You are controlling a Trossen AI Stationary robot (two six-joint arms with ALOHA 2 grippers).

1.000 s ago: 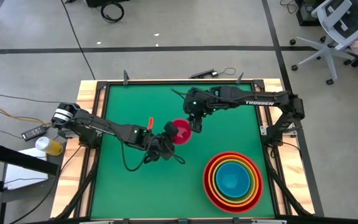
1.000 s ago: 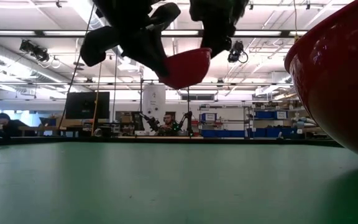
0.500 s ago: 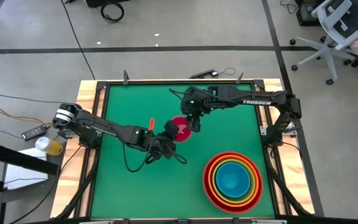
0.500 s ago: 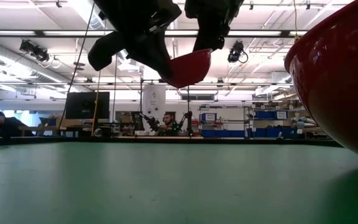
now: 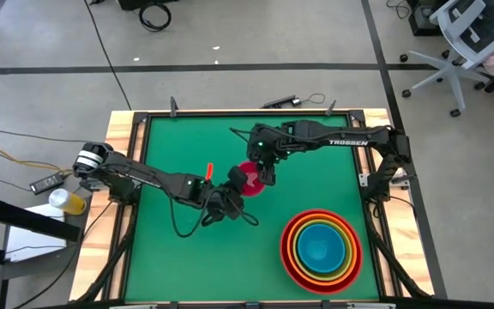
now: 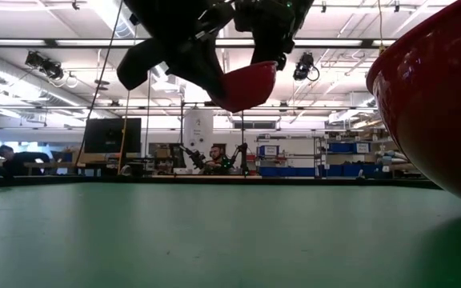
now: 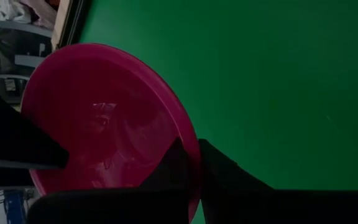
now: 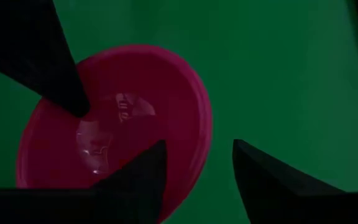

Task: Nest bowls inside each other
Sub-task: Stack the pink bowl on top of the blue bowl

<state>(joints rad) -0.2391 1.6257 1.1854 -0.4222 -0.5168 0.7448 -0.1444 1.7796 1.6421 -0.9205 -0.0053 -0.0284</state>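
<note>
The small pink bowl (image 5: 250, 180) hangs above the middle of the green mat, opening upward, with my left gripper (image 5: 234, 184) shut on its rim. My right gripper (image 5: 264, 174) stands open at the bowl's opposite side. In the right wrist view one finger (image 8: 148, 168) is over the bowl's inside and the other (image 8: 260, 177) is outside, with the rim (image 8: 205, 134) between them and no contact showing. A nested stack sits at the near right: the red bowl (image 5: 292, 262) outermost, then orange, yellow-green and blue (image 5: 321, 247). My left gripper pinches the pink bowl's rim (image 7: 194, 140), one finger inside the bowl and one outside. The fingers slant downward from the table's left side. The bowl (image 6: 242, 86) is lifted well clear of the mat and slightly tilted.
The wooden frame (image 5: 131, 249) borders the mat. The red bowl's wall (image 6: 430, 104) fills the right of the low view. A cable loop (image 5: 187, 227) hangs under the left arm. Bare mat (image 5: 178, 266) lies at the near left.
My right gripper has edged toward the table's left and a little down, and has rolled slightly, so its fingers now straddle the pink bowl's rim. The bowl and my left gripper have stayed where they were.
</note>
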